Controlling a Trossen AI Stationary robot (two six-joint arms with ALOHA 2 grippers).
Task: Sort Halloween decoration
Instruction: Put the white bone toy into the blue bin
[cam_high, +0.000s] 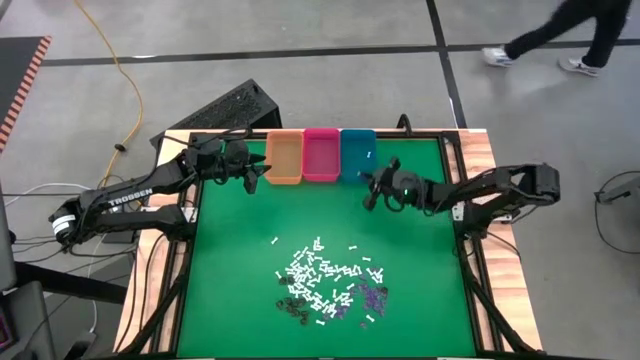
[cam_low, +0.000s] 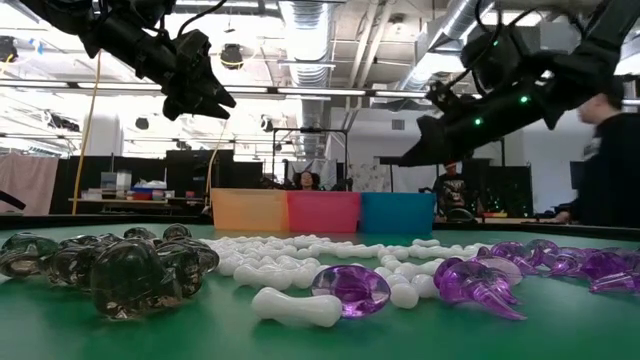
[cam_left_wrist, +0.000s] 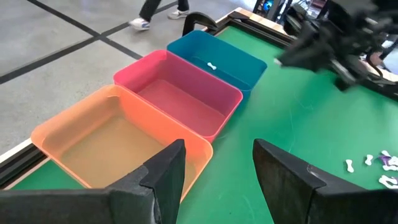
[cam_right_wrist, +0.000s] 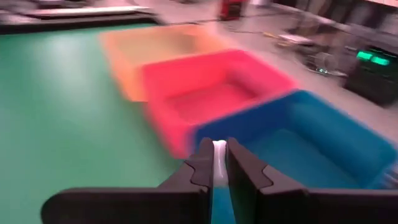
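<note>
The Halloween decoration lies in a pile (cam_high: 325, 285) on the green mat toward the near edge: white sticks (cam_low: 300, 305), purple bits (cam_low: 470, 285) and dark bits (cam_low: 130, 270). One white stick (cam_left_wrist: 212, 66) lies in the teal bin (cam_high: 357, 150). My right gripper (cam_right_wrist: 217, 163) hovers just in front of the teal bin (cam_right_wrist: 311, 137), shut on a white piece. My left gripper (cam_left_wrist: 217, 165) hangs open above the mat beside the orange bin (cam_left_wrist: 106, 137), with nothing between its fingers. My right gripper pinches a small white piece (cam_right_wrist: 219, 149) between its two fingers near their free ends. The fingers point almost level toward the table's left edge. The piece is lifted clear of the mat; most of it is hidden between the fingers.
The orange bin (cam_high: 284, 157), a pink bin (cam_high: 322, 153) and the teal bin stand side by side along the mat's far edge. Bare green mat (cam_high: 320, 215) lies between the bins and the pile. A person (cam_high: 560, 35) walks on the floor beyond the table.
</note>
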